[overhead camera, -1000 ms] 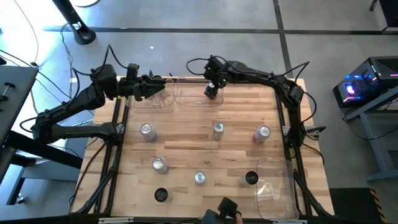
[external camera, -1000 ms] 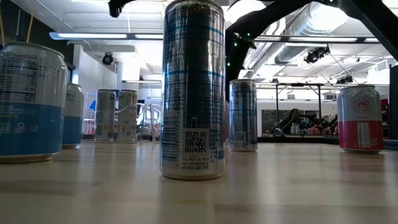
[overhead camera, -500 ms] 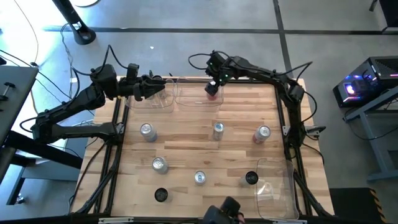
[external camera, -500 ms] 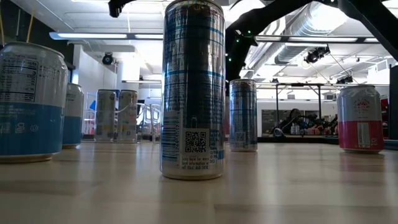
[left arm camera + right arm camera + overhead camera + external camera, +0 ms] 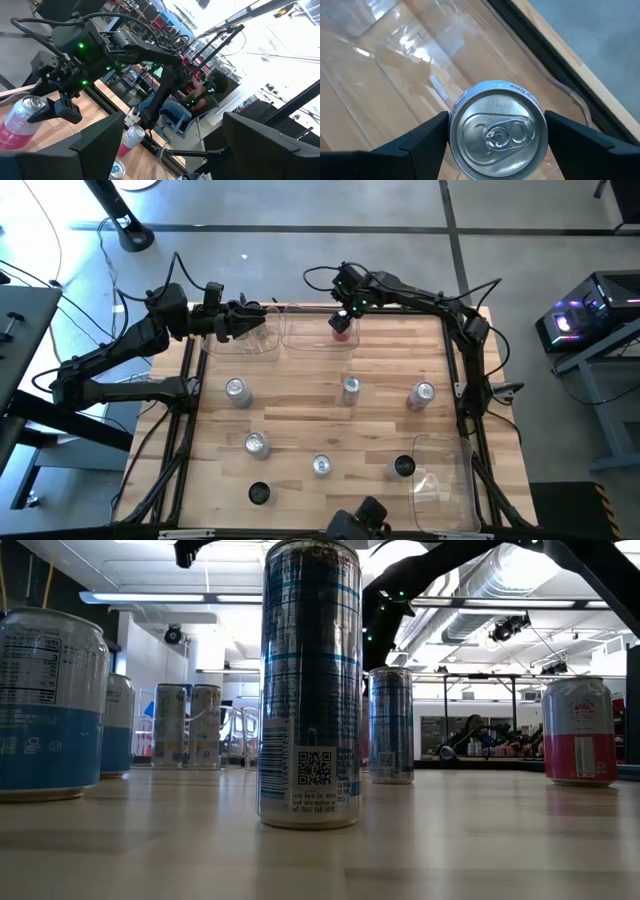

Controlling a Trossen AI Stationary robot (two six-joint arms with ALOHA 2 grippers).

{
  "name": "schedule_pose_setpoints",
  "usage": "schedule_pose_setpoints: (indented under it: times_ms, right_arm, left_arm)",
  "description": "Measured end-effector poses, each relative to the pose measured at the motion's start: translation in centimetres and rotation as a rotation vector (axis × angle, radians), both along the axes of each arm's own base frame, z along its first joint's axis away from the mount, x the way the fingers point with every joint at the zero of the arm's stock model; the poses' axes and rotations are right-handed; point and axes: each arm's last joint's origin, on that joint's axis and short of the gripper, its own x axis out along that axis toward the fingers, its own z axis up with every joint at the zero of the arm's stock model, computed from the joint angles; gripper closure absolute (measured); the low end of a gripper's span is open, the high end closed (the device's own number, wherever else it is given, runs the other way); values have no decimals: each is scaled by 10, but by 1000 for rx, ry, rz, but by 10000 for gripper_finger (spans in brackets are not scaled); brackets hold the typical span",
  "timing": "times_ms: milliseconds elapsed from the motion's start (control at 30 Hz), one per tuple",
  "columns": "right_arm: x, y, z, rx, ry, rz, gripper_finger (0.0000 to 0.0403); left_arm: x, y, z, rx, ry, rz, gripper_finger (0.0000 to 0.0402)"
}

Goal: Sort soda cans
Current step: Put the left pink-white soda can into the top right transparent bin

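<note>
A silver and pink soda can [image 5: 497, 127] is inside the middle clear bin [image 5: 305, 332] at the table's far edge. My right gripper [image 5: 496, 150] is above it and shut on it; from above, the can's pink side [image 5: 342, 328] shows under the gripper [image 5: 343, 316]. Several other soda cans stand upright on the wooden table, among them a silver one [image 5: 350, 387], a red one [image 5: 422, 394] and a black-topped one [image 5: 403, 467]. My left gripper [image 5: 170, 150] waits open and level over the left clear bin [image 5: 245, 338]. My right gripper pinches the soda can's upper wall, just under its rim [image 5: 451, 125], between its two fingers, one on each side. The fingers come from above, slanting down. The left wrist view shows the can [image 5: 20, 122] tilted. Whether its base rests on the bin floor I cannot tell.
A third clear bin [image 5: 445, 480] lies at the near right corner. Black frame rails [image 5: 185, 400] run along the left and right table edges. In the low view, a tall can [image 5: 311, 685] stands close to the camera.
My right gripper has rolled a little at the wrist over the middle bin. The can's pink side, hidden under the gripper a second ago, now shows below it. The finger gap looks unchanged.
</note>
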Motion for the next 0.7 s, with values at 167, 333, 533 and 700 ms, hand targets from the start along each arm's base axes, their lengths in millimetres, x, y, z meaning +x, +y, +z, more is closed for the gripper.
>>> schedule_pose_setpoints:
  times_ms: [167, 333, 533, 700]
  right_arm:
    - [2, -4, -5, 0, -3, -5, 101]
    - [5, -6, -13, -2, 8, 19, 101]
    - [7, -4, -13, -58, 35, 73, 101]
    - [5, -7, -13, -115, 74, 79, 101]
  left_arm:
    - [0, 0, 0, 0, 0, 0, 69]
    - [0, 0, 0, 0, 1, 0, 69]
    - [0, 0, 0, 16, 4, 1, 69]
    - [0, 0, 0, 19, 4, 1, 69]
